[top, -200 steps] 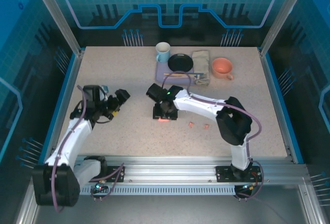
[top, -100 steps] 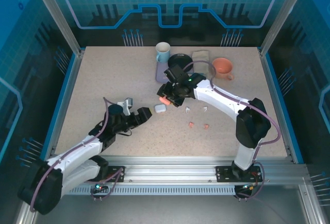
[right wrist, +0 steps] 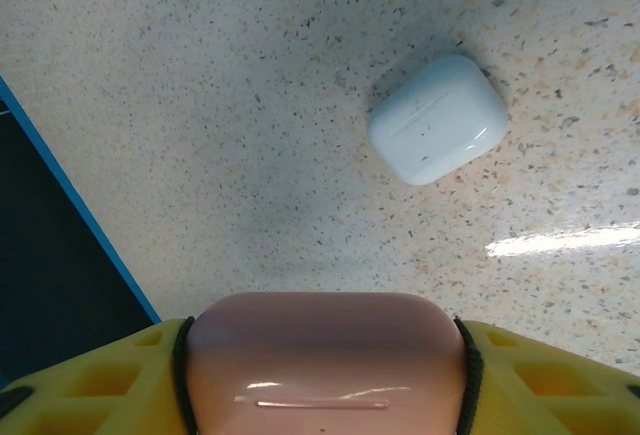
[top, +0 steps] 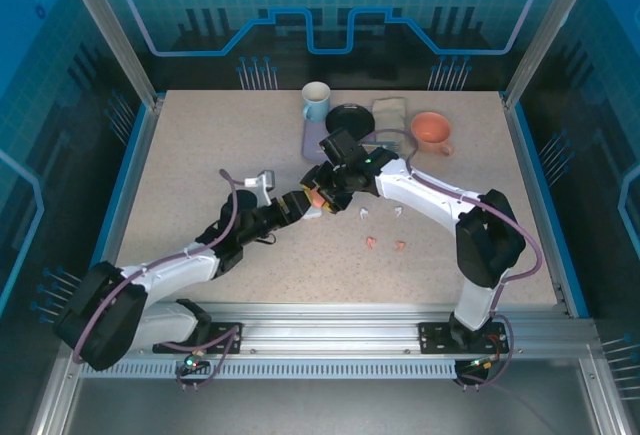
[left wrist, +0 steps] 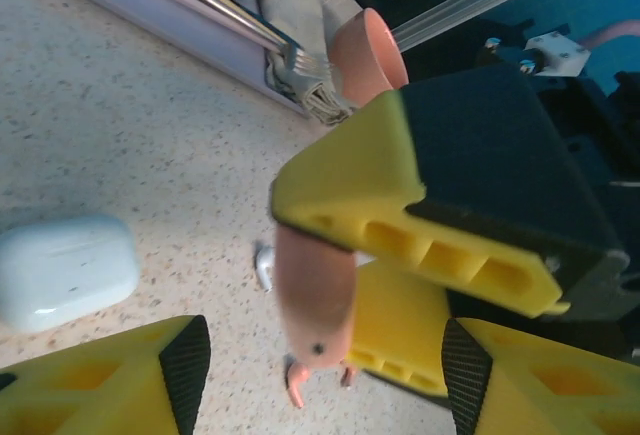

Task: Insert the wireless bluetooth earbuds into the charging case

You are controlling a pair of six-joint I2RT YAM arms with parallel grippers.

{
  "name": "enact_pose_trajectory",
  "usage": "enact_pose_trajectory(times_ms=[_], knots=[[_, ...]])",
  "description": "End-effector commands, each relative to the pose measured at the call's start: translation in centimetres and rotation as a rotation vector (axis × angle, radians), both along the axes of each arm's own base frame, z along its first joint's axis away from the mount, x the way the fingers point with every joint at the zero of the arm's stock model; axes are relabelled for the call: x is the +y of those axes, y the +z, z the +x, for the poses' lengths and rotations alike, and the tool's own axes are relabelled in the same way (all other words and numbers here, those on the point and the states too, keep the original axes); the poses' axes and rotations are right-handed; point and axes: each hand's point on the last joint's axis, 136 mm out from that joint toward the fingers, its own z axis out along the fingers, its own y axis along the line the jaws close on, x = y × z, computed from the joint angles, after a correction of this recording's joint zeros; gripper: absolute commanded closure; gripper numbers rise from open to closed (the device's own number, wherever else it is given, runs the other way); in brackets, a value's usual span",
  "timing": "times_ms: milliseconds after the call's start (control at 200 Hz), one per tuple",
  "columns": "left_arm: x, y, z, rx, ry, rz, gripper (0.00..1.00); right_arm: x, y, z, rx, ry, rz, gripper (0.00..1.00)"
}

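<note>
Clamping a salmon-pink rounded glossy plastic case (right wrist: 325, 355) at the bottom edge, between the yellow hollow-celled plastic fingers (right wrist: 85, 380) of the right gripper (right wrist: 325, 390), pressed in from both sides. Showing a thin seam line and a small glint across the pink case's face. Looking down past the pink case onto a beige speckled tabletop (right wrist: 250, 105). Lying flat up and to the right of the pink case, well apart from it: a white rounded glossy plastic case (right wrist: 438, 119), turned at a slant. Running diagonally to the left of the pink case: a blue edging strip (right wrist: 72, 193), darkness beyond. Gleaming on the tabletop above the pink case's right side: a bright streak of reflected light (right wrist: 560, 240).
</note>
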Motion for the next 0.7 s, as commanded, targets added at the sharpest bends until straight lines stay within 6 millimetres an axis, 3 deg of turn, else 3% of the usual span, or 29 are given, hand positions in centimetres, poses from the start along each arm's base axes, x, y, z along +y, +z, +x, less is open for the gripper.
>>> enact_pose_trajectory(times_ms=[0, 135, 695], knots=[[-1.5, 2.3, 1.1, -0.091, -0.017, -0.011, 0.36, 0.4, 0.7, 0.5, 0.016, -0.027, 0.069, 0.47], [-2.5, 1.9, 1.4, -0.090, -0.033, -0.004, 0.41, 0.4, 0.8, 0.7, 0.018, -0.035, 0.078, 0.48], [-2.1, 1.5, 1.7, -0.087, -0.007, 0.018, 0.58, -0.3, 0.6, 0.6, 0.023, -0.053, 0.093, 0.48]])
